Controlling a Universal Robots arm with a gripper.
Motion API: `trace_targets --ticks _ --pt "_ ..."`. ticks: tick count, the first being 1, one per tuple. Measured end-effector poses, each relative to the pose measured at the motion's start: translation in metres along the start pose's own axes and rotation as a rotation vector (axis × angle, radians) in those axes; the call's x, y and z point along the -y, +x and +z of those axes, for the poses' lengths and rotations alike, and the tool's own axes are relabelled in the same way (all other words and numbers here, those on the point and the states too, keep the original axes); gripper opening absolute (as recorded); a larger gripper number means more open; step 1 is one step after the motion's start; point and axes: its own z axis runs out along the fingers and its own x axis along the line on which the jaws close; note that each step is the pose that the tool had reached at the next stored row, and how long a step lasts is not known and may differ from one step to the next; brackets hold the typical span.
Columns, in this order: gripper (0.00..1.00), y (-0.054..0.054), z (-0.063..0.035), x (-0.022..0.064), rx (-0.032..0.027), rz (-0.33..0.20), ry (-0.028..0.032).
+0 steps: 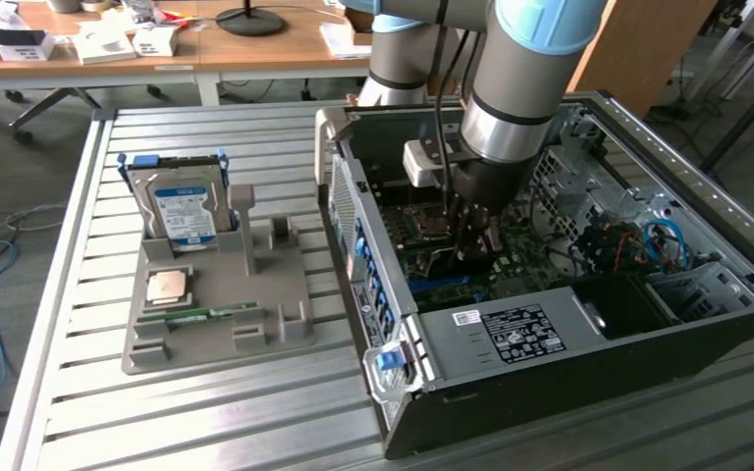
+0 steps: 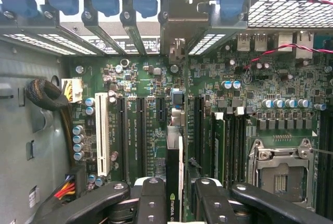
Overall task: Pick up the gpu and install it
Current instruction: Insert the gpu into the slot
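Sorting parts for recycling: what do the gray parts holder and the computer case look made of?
Parts holder: probably plastic, perhaps printed; matte uniform gray with chunky molded slots. Computer case: looks like sheet metal, dark painted outside, bare gray with punched holes inside.

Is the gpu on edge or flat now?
On edge: the claw grips the gpu standing edge-down over the motherboard slots.

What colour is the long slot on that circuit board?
White slot, clearest in the wrist view.
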Motion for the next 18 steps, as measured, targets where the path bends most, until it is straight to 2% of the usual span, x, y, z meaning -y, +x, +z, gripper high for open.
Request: trace_targets --ticks 18 --pt "0.26 0.0000 0.0010 0.0007 0.0000 0.000 0.0000"
